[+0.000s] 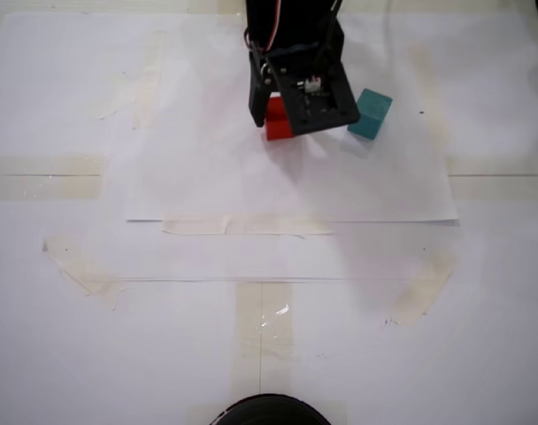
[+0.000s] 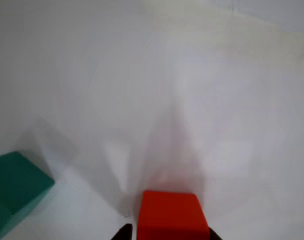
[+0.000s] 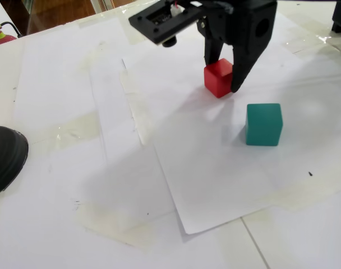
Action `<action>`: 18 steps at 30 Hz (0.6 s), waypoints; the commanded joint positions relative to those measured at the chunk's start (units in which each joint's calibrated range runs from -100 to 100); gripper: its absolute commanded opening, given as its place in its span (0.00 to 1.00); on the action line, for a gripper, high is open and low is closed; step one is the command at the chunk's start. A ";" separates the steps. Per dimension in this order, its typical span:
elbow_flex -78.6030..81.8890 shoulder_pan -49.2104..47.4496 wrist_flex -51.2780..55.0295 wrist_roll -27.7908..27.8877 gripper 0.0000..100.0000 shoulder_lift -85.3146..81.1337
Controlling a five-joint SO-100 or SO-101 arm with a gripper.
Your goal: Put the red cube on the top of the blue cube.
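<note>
The red cube (image 1: pixel 276 121) sits low on the white paper, between my gripper's two black fingers. My gripper (image 1: pixel 279 118) is closed against both of its sides. In the wrist view the red cube (image 2: pixel 170 215) fills the bottom centre, with a fingertip close on each side of my gripper (image 2: pixel 167 235). In the other fixed view my gripper (image 3: pixel 221 78) comes down over the red cube (image 3: pixel 217 78). The blue cube, teal in colour (image 1: pixel 371 113), stands free on the paper to the right. It shows at the lower left in the wrist view (image 2: pixel 14 192) and lower right in a fixed view (image 3: pixel 264 124).
A white paper sheet (image 1: pixel 295 190) is taped over the white table. A black rounded object (image 1: pixel 267 413) sits at the near table edge and also shows at the left in a fixed view (image 3: pixel 5 157).
</note>
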 commanded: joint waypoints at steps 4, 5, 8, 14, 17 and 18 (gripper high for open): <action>0.41 1.16 1.36 2.25 0.15 -3.29; 0.78 1.24 1.36 2.54 0.15 -3.46; 1.05 1.39 1.52 3.47 0.13 -4.32; 0.87 0.64 3.48 3.66 0.12 -6.46; -0.86 0.03 5.60 4.20 0.12 -8.27; -2.40 -0.20 6.82 4.64 0.12 -8.52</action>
